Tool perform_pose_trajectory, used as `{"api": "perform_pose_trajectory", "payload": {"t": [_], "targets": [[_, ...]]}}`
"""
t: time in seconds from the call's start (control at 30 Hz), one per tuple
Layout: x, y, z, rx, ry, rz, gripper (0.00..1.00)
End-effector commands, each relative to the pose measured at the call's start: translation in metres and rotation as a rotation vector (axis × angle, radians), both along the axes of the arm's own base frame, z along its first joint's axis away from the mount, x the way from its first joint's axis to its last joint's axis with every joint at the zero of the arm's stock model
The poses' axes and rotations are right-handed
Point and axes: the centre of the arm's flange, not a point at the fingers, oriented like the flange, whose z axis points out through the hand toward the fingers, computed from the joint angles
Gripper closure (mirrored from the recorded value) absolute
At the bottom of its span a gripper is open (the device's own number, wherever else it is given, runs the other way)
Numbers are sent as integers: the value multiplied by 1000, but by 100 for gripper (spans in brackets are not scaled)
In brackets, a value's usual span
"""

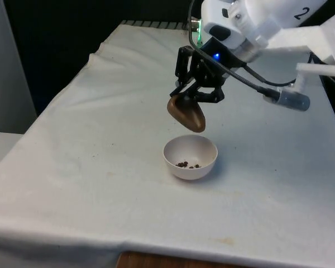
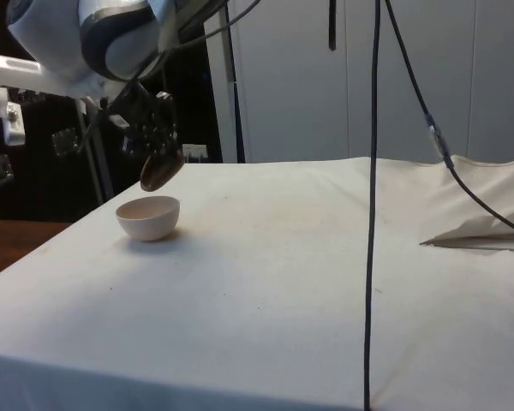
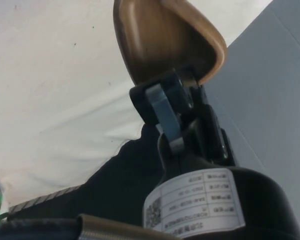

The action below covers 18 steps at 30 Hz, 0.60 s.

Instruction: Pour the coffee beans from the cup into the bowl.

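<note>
A brown cup (image 1: 187,115) hangs tipped far over just above the far rim of a white bowl (image 1: 190,157), its mouth turned down toward the bowl. My gripper (image 1: 194,96) is shut on the cup's rim. A few dark coffee beans (image 1: 188,164) lie in the bottom of the bowl. From the side, the cup (image 2: 161,172) hovers right over the bowl (image 2: 148,217), held by the gripper (image 2: 152,145). The wrist view looks into the cup (image 3: 162,42), whose inside looks bare, with one finger (image 3: 163,112) pinching its edge.
The white cloth (image 1: 89,167) covers the table and bunches into folds at one corner (image 2: 480,231). A black cable (image 2: 373,214) hangs down close in the side view. A grey cable plug (image 1: 287,99) juts from the arm.
</note>
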Motion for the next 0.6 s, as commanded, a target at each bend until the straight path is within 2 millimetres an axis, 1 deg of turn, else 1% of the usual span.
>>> {"api": "perform_pose_trajectory", "payload": {"t": [0.0,0.1,0.13,0.27,0.57], "targets": [[0,0,3,24,-5,4,100],[-1,-2,8,40,-1,-4,100],[-1,-2,6,23,5,-10,100],[-2,-3,12,58,3,-12,100],[-4,-4,10,49,12,-22,100]]}}
